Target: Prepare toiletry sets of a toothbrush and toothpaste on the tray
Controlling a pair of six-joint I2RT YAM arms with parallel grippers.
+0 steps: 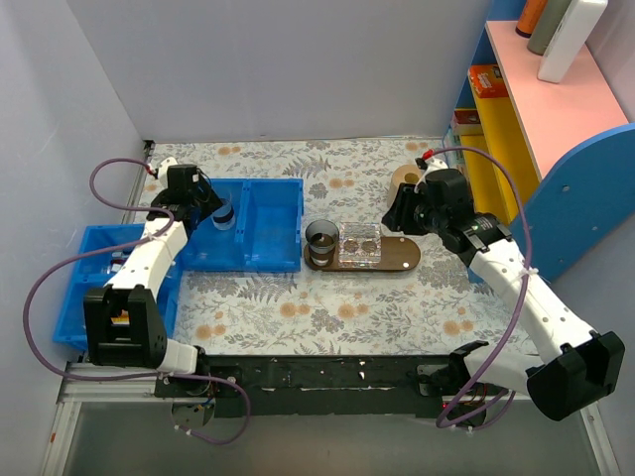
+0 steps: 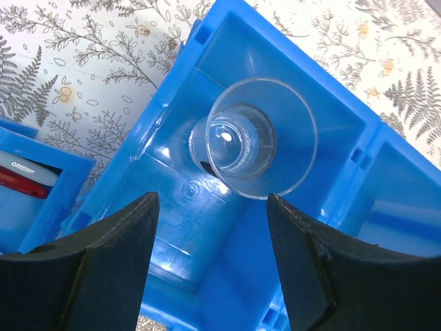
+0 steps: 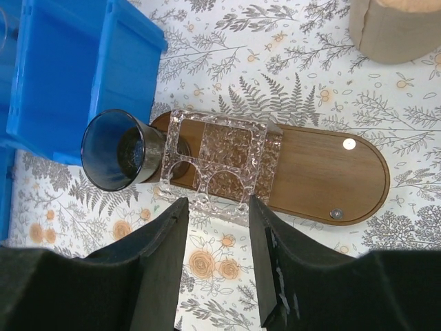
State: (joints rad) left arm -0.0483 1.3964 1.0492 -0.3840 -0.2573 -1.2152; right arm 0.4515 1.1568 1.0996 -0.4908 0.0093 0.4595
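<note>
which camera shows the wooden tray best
Right wrist: the tray is seen close, end to end, with a dark cup and a clear divided holder at one end and the rest bare. Top external shows it small, mid-table. Left wrist looks into a blue bin, no tray.

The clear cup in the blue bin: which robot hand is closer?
Left. The left gripper hangs just above the clear cup; the right gripper is away by the tray.
</note>
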